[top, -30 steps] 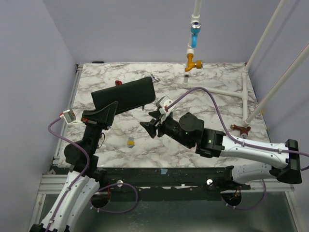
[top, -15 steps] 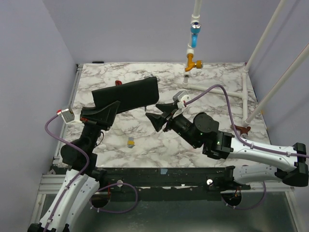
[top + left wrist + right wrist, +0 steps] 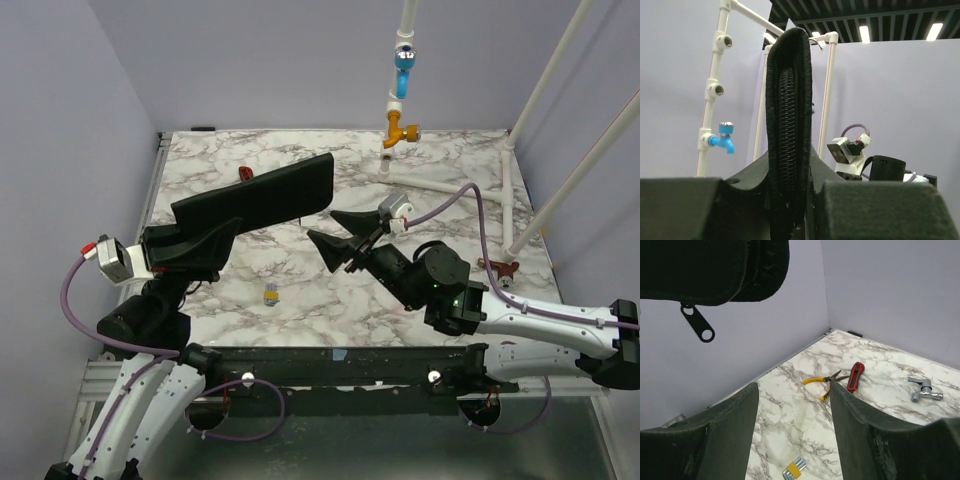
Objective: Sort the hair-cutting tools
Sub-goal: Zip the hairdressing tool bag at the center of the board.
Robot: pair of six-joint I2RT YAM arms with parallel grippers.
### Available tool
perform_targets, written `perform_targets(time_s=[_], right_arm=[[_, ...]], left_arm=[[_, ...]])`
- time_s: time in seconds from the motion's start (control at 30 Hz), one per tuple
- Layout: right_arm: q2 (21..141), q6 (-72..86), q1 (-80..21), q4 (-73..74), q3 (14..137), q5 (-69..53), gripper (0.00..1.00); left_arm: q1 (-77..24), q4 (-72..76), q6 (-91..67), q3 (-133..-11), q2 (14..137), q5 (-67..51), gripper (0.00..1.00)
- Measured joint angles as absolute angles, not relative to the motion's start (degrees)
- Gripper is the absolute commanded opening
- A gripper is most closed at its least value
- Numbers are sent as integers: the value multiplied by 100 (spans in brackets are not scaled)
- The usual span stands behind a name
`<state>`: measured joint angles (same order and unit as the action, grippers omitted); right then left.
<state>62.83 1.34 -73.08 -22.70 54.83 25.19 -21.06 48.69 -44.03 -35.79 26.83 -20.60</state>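
Holding: a black zip pouch (image 3: 262, 198) is clamped at its near end by the left gripper (image 3: 185, 248), whose jaws are drawn narrow on the fabric. It is lifted clear of the table (image 3: 300, 305).
Right gripper (image 3: 322, 225): the jaws are spread wide and nothing is held. It is poised just beside the pouch, at 3 o'clock of it.
Comb and scissors: neither is seen in any view. Whether they are inside the pouch cannot be told.
Other items: yellow-handled pliers (image 3: 821, 381) and a red-handled tool (image 3: 855, 376) are laid side by side toward 11 o'clock.
Progress: the task is judged well advanced, since no hair-cutting tool is seen on the marble. Gripping the hanging zip pull and working the zip, then setting the pouch down, is probably what is left.
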Motion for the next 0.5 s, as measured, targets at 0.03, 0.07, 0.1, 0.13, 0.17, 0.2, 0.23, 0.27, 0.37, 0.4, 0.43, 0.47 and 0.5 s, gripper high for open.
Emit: perform_targets(time_s=[0.03, 0.07, 0.1, 0.13, 0.17, 0.2, 0.23, 0.27, 0.37, 0.4, 0.43, 0.47, 0.5], right_arm=[[6217, 86, -7308, -2388, 5400, 2508, 62], [6154, 27, -7317, -2526, 5312, 2491, 62], [6088, -34, -7336, -2709, 5212, 2464, 62], [6045, -97, -7367, -2851, 5148, 2440, 62], [6029, -156, -7408, -2987, 5116, 2423, 62], [6034, -198, -7446, -3081, 5113, 2405, 62], [6060, -263, -7498, -3197, 5116, 2394, 62], [6101, -327, -7553, -3297, 5127, 2390, 62], [6289, -497, -7690, -3507, 5199, 2392, 62], [6361, -556, -7728, -3559, 5229, 2397, 62], [6429, -615, -7758, -3612, 5262, 2399, 62], [6490, -661, -7778, -3640, 5297, 2399, 62], [6543, -711, -7800, -3664, 5332, 2401, 62]], left_arm=[[-2115, 4958, -4344, -3579, 2707, -2075, 0], [-2121, 5017, -4287, -3579, 2731, -2088, 0], [-2132, 5048, -4261, -3579, 2749, -2091, 0], [-2163, 5111, -4211, -3579, 2788, -2102, 0], [-2182, 5144, -4178, -3579, 2808, -2108, 0], [-2213, 5179, -4145, -3579, 2838, -2115, 0], [-2244, 5223, -4110, -3577, 2873, -2117, 0], [-2272, 5245, -4086, -3579, 2893, -2117, 0], [-2377, 5264, -3981, -3577, 2941, -2112, 0], [-2423, 5262, -3948, -3577, 2950, -2108, 0], [-2464, 5262, -3911, -3577, 2954, -2108, 0], [-2504, 5260, -3879, -3577, 2954, -2106, 0], [-2550, 5260, -3841, -3577, 2954, -2102, 0]])
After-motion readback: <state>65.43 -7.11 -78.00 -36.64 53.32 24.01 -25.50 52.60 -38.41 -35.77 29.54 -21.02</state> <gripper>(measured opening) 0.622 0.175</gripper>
